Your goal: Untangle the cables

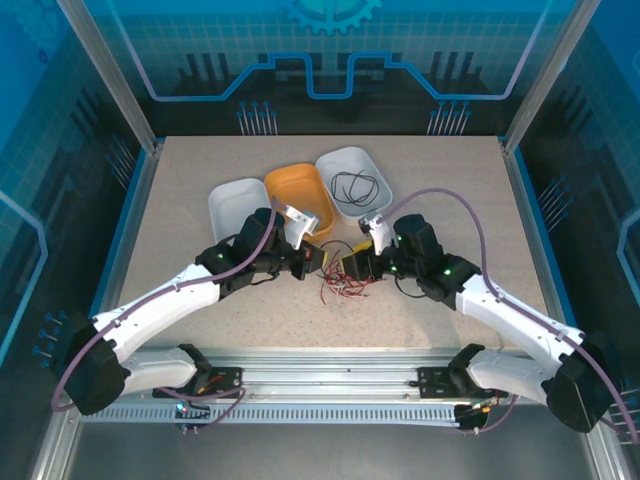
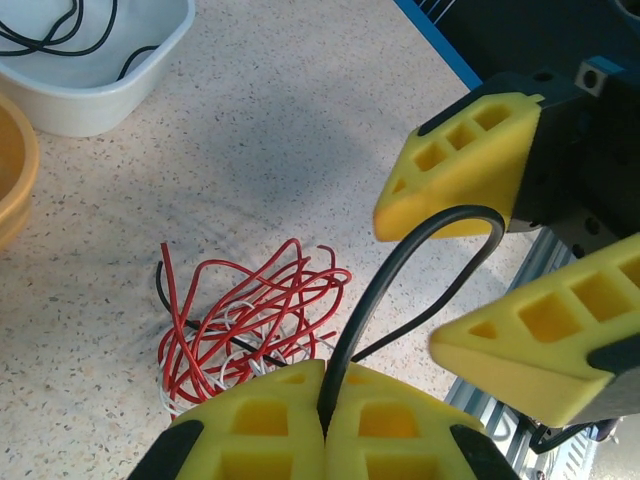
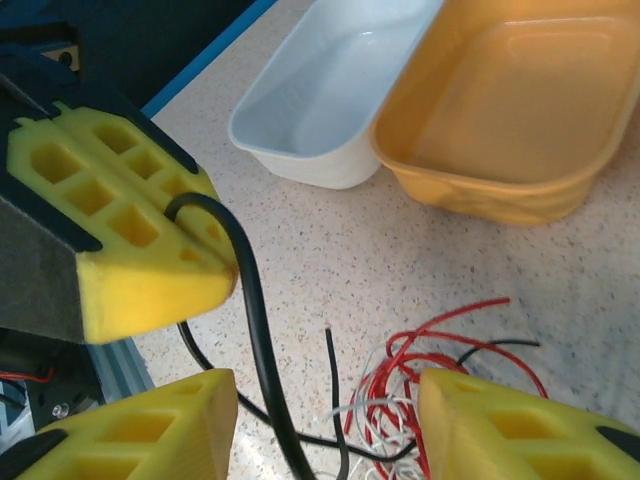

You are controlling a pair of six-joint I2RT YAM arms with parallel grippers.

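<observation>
- Blue-lit glass walls [image 1: 330, 60] box in the cell.
- Speckled beige table [image 1: 450, 200] carries an orange tray [image 1: 285, 182] among white ones.
- Left gripper [image 2: 323, 385] is clamped on the black cable [image 2: 400, 250]; right gripper [image 3: 325, 390] is agape, straddling it.
- Red-and-white tangle [image 2: 250, 320] lies on the table beneath them.

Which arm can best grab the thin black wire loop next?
Probably the right. The right gripper stands open around the thin black wire loop, which the left gripper pinches shut, beside the red and white wire tangle.
</observation>
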